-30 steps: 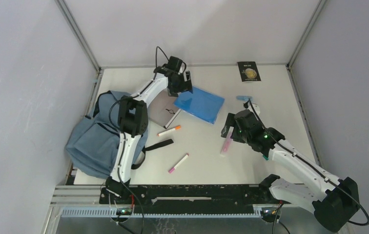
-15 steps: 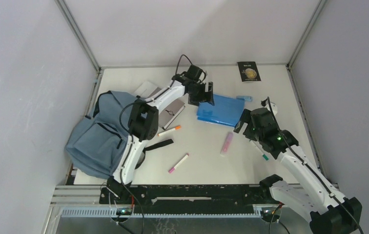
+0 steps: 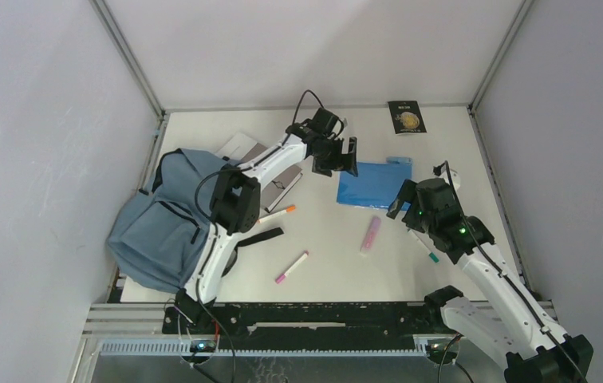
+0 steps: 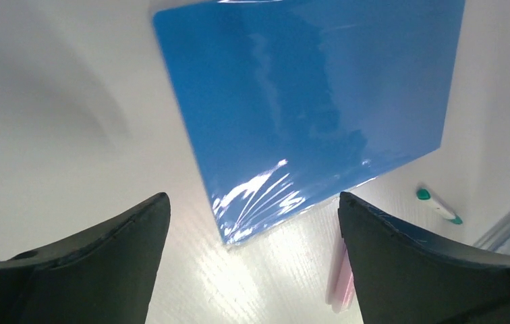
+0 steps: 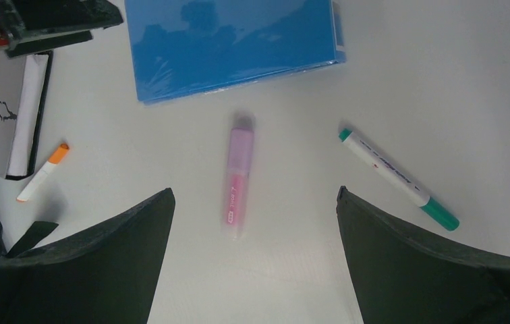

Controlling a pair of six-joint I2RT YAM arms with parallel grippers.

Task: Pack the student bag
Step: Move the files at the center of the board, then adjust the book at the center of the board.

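bench: matte white rectangular bench top [image 3: 330, 263], sheen in the left wrist view | walls: pale grey flat wall panels at back [image 3: 314, 48], left [image 3: 35, 175] and right [image 3: 577, 159] | corners: slim aluminium corner posts [image 3: 127, 56] | near edge: black metal rail [image 3: 322, 315], slotted grey strip [image 3: 266, 347] just below | light: even, diffuse, soft shadows

the left arm [image 3: 210, 247] hides part of the student bag [image 3: 151, 235].
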